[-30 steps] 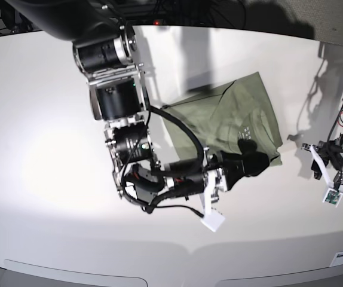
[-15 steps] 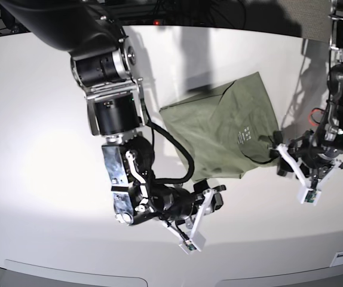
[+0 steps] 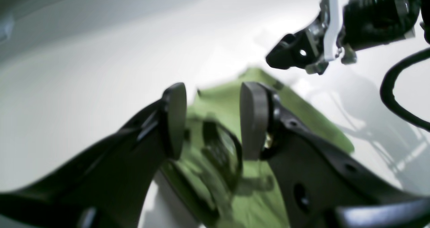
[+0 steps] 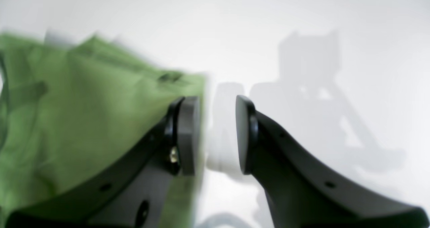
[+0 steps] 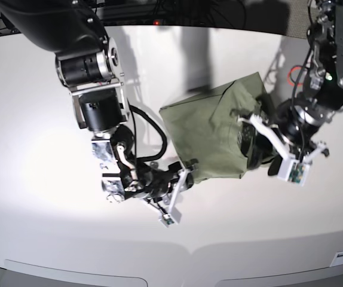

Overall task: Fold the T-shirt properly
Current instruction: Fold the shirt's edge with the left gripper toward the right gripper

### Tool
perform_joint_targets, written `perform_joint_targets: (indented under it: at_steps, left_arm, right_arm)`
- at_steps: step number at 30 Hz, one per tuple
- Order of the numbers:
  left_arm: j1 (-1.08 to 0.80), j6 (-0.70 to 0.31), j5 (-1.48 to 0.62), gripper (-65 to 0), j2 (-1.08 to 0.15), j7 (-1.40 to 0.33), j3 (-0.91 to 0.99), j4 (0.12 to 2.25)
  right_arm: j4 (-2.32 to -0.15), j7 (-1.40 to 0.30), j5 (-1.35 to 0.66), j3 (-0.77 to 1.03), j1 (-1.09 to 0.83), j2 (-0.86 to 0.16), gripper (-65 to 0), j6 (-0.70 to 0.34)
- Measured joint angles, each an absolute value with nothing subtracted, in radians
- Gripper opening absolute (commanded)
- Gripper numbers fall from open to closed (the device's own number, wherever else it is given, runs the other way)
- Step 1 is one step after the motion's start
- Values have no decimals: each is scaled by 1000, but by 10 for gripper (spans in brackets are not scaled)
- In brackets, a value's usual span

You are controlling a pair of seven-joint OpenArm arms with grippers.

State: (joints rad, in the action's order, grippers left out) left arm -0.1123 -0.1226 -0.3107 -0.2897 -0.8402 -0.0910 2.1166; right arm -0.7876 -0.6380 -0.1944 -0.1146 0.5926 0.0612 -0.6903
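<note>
My left tool (image 3: pixel 211 120) has its two pads spread apart. I see green cloth in the gap between them, but it lies behind, and I cannot tell if the pads touch it. In the base view this left tool (image 5: pixel 256 148) is over the right edge of the T-shirt (image 5: pixel 210 134), near the neck end where a dark curved line shows.

My right tool (image 4: pixel 215 134) also has its pads spread, with a smaller gap. Nothing is between them but the white surface (image 4: pixel 302 26). Its left pad (image 4: pixel 188 135) sits just at the edge of the T-shirt (image 4: pixel 84 103). In the base view the right tool (image 5: pixel 186 173) is at the lower left edge of the shirt, down low near the surface (image 5: pixel 40 119).

The T-shirt (image 3: pixel 262 194) lies on the white surface, a bit right of the middle. It looks folded into a rough four-sided shape, with some wrinkles. Its far corner points up and to the right.

From the left wrist view I can see my other arm's tool (image 3: pixel 289 51) beyond the shirt, dark against the surface (image 3: pixel 100 53). Both wrist views are blurry.
</note>
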Motion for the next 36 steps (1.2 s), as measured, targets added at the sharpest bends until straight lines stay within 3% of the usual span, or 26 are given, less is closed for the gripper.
perform_joint_targets:
  at_steps: [10,25,36]
  left_arm:
    - [-271,-124,-212,-400,-126,-754,-91,2026]
    - [-227,-123,-287,-400,-110,-757,-89,1705]
    - [-207,-127,-204,-400,-111,-741,-89,1688]
  right_arm:
    - [-778,-643,-277,-113,598,70,-461,-689]
    - [-778,-663,-321,-114,589,78,-461,-689]
    - [-779,-720,-326,-156,550,68,-461,-689]
